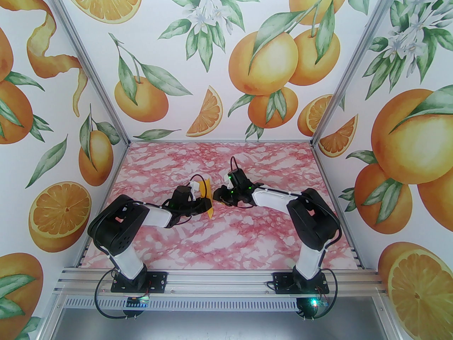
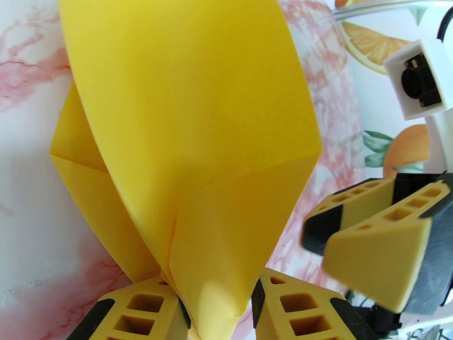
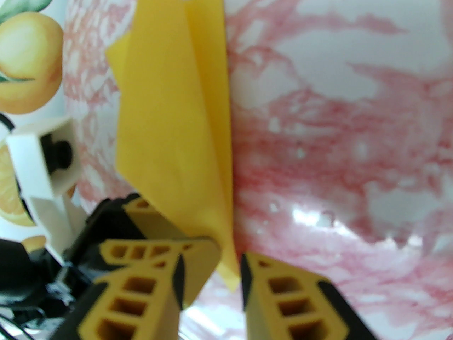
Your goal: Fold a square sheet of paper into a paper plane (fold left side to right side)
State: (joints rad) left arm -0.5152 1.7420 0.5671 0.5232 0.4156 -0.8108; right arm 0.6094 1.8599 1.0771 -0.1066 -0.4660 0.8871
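The yellow sheet of paper (image 1: pixel 206 187) is partly folded and stands on edge above the middle of the pink table. In the left wrist view the paper (image 2: pixel 194 119) shows diagonal creases and narrows to a curled fold. That fold sits between the fingers of my left gripper (image 2: pixel 219 296), which is shut on it. My right gripper (image 1: pixel 217 196) faces the left gripper (image 1: pixel 208 205) almost tip to tip. In the right wrist view the pointed lower end of the paper (image 3: pixel 170 119) hangs inside the gap of my right gripper (image 3: pixel 228 259), whose jaws stand apart without pinching it.
The pink marbled table (image 1: pixel 219 246) is boxed in by walls printed with oranges (image 1: pixel 262 62) at the back and on both sides. An aluminium rail (image 1: pixel 219 282) carrying both arm bases runs along the near edge.
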